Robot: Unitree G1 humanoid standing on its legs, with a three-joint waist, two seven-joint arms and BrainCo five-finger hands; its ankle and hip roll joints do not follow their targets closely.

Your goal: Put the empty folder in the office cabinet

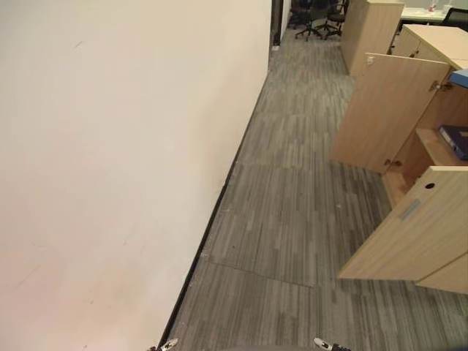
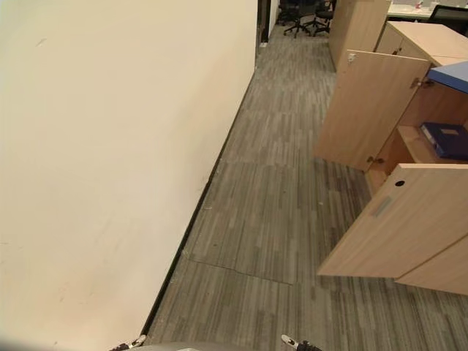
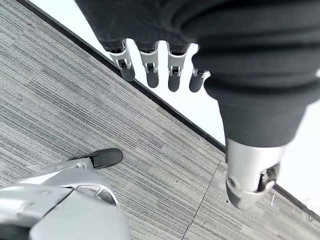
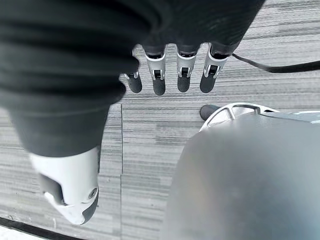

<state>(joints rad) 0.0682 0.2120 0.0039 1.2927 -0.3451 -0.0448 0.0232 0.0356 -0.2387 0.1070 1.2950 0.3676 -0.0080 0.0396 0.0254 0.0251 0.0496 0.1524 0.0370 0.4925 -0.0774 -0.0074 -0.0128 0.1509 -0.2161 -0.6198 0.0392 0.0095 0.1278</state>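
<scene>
The office cabinet [image 2: 431, 212] stands at the right side of a corridor with grey striped carpet [image 1: 292, 212], and both of its light wooden doors are swung open toward the corridor. The nearer door [image 2: 395, 223] has a small dark round hole and a grey handle on its face; the farther door [image 2: 369, 110] stands open beyond it. Between these two doors the inside of the cabinet shows, and on a shelf there lies a dark blue folder [image 2: 447, 139], flat, with a pale label on it. Above this shelf, on top of the cabinet, a lighter blue flat thing [image 2: 451, 75] shows at the edge; I cannot tell what it is. Opposite the cabinet, across the carpet, a plain cream wall [image 1: 117, 168] runs along the corridor with a dark strip at its foot. Beyond the cabinet stands another wooden cabinet [image 1: 371, 33], and further still some black office chairs [image 1: 316, 18]. The left hand [image 3: 150, 65] hangs over the carpet close to the foot of the wall; its fingers [image 3: 151, 67] are straight, side by side and loose, and they hold nothing. The right hand [image 4: 170, 70] hangs over the carpet as well, its fingers [image 4: 183, 75] also straight and relaxed, with nothing between them.
</scene>
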